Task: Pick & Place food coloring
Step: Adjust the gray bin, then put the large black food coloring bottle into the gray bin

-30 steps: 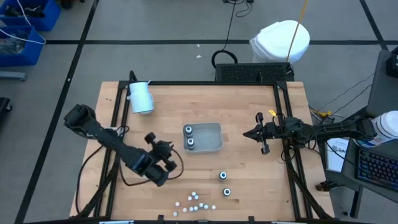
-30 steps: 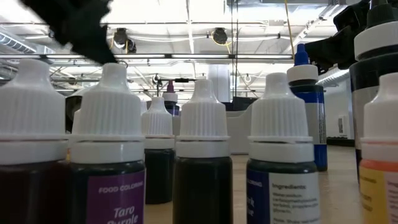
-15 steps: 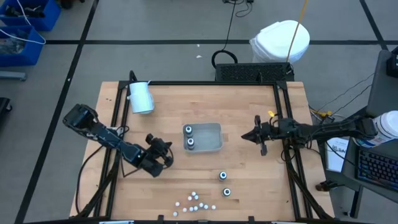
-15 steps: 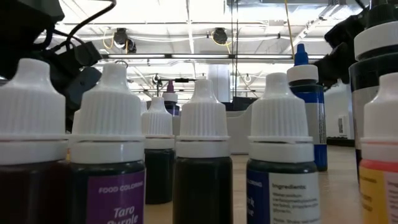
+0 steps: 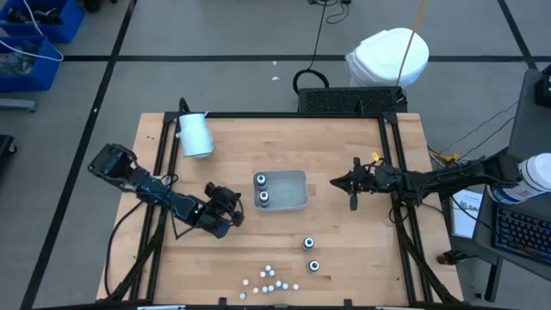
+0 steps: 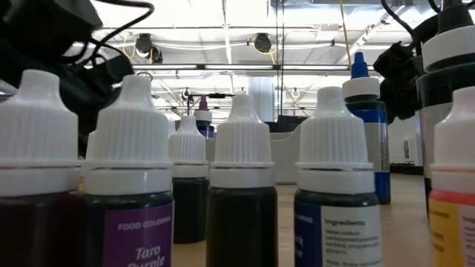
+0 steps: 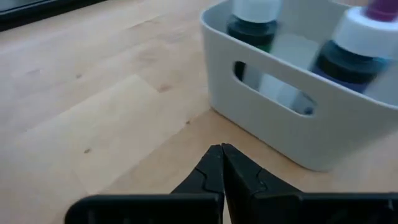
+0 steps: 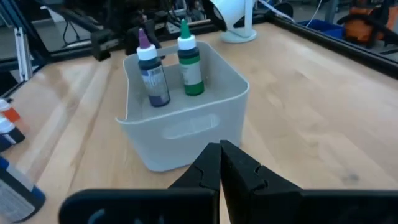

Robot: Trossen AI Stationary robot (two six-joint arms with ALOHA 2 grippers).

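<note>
Two food coloring bottles (image 5: 263, 189) stand in the tray (image 5: 297, 191) — just beside the left pincer (image 5: 235, 205) (clenched, empty).

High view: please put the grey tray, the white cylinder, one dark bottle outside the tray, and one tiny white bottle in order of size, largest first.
1. grey tray
2. white cylinder
3. dark bottle outside the tray
4. tiny white bottle

The camera looks down at a slant, but nearness hardly affects this order.
</note>
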